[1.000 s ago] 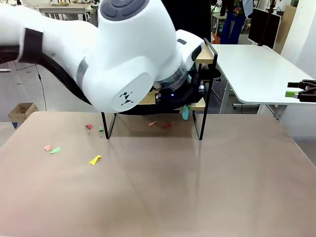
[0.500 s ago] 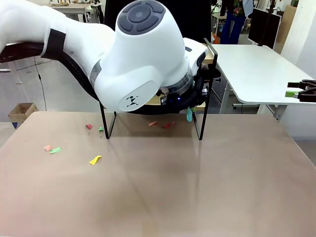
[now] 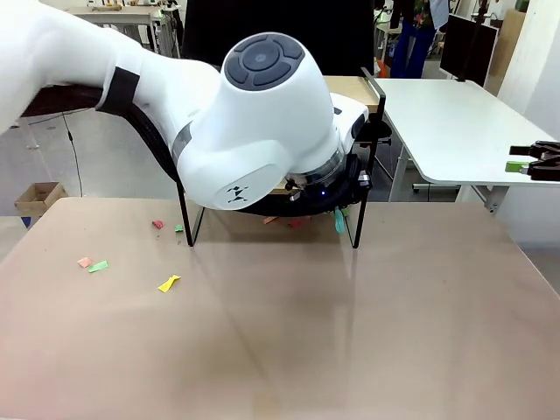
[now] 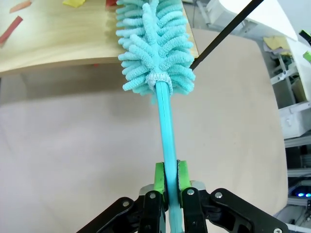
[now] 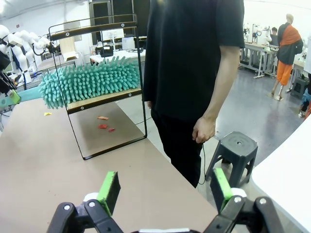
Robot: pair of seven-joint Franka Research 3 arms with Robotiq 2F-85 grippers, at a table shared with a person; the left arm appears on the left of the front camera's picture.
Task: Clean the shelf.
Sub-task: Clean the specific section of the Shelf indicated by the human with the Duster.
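Note:
The shelf (image 5: 103,98) is a black-framed rack with two wooden boards, standing at the table's far edge; in the front view my left arm hides most of the shelf (image 3: 355,87). My left gripper (image 4: 167,175) is shut on the thin handle of a teal fluffy duster (image 4: 153,43). The duster head (image 5: 90,80) lies along the lower board (image 4: 58,41), reaching past its end. Red and yellow paper scraps (image 4: 12,29) lie on that board. My right gripper (image 5: 165,191) is open and empty, far off to the right (image 3: 535,162).
Coloured paper scraps (image 3: 169,283) are scattered on the brown table (image 3: 350,332) at the left, with more scraps (image 5: 103,125) under the shelf. A person (image 5: 194,73) in black stands just behind the shelf, beside a grey stool (image 5: 238,145). A white desk (image 3: 446,122) stands at the right.
My left arm has swung right and forward, and the duster's handle end has shifted right and lower beside the shelf's right leg. The right gripper has stayed still.

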